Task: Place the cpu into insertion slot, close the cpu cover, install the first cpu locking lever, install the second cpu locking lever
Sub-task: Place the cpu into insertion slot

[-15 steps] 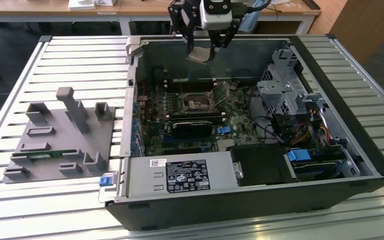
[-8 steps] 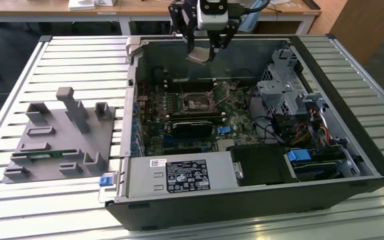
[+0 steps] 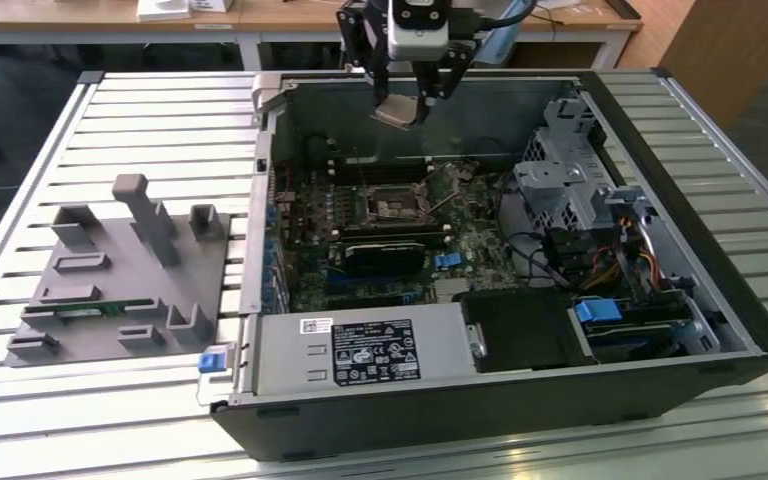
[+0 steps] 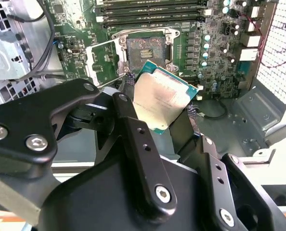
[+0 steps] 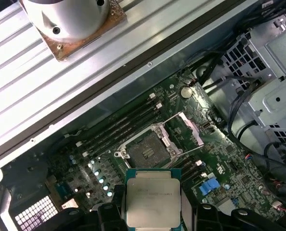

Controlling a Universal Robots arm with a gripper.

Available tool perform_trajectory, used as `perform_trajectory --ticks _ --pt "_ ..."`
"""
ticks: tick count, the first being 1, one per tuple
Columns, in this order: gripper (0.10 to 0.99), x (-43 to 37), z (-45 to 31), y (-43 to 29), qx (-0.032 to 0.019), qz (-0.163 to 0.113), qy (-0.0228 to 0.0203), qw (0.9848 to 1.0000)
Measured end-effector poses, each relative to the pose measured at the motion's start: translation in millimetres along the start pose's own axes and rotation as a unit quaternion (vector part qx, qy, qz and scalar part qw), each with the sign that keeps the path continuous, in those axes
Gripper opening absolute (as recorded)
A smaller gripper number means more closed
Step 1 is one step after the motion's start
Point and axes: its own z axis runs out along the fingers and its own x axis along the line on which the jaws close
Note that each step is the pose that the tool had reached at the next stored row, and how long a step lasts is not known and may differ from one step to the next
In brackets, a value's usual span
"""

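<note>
My gripper (image 3: 404, 105) hangs above the far wall of the open computer case (image 3: 744, 330), shut on the cpu (image 3: 395, 113). The cpu's dull silver top shows between the black fingers in both wrist views (image 4: 160, 98) (image 5: 150, 197), held by two opposite edges and tilted. Below it lies the insertion slot (image 4: 145, 50) (image 5: 147, 150) (image 3: 391, 205), a black square socket on the green board, with nothing in it. The cpu cover (image 4: 102, 57) (image 5: 188, 129) stands swung open beside the socket. The cpu is well above the socket, not touching it.
A grey fixture block (image 3: 117, 275) sits on the slatted table at the exterior view's left. Inside the case are a black card (image 3: 384, 255), a power supply (image 3: 357, 350), a metal drive cage with cables (image 3: 571, 185), and memory slots (image 5: 119, 130) next to the socket.
</note>
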Motion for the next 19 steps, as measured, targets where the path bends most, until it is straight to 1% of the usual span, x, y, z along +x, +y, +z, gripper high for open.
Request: perform_trajectory --ticks 9,19 --pt "0.541 0.9 0.3 -0.6 -0.0006 0.030 -0.0026 0.9996" --pt "0.541 1.4 0.7 -1.1 -0.0012 0.061 -0.0053 0.9981"
